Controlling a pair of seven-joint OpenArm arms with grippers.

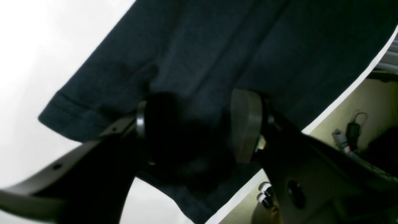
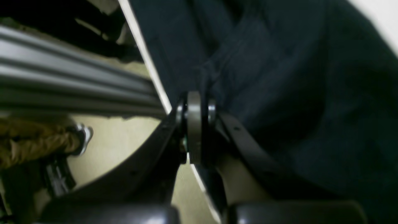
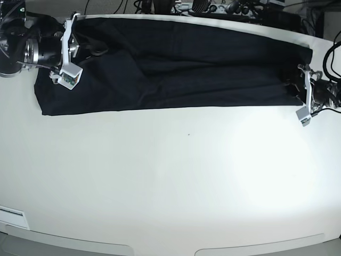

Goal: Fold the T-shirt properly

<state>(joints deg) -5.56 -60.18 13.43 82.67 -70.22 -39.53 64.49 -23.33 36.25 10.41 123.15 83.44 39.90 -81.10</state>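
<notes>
So the T-shirt (image 3: pixel 176 64) is stretched out as a long black band along the far side of the desk (image 3: pixel 176 176), looks like it's already been folded lengthwise at least once. Left pincer (image 1: pixel 199 127) is part open around a bunch of fabric near a hemmed edge, right by the desk rim. Right pincer (image 2: pixel 196 127) looks squeezed tight on a thin bit of cloth at the opposite end, also at the rim. I'd say roughly halfway: the crosswise folds to bring those 2 ends together are still left, and the band has some wrinkles.
</notes>
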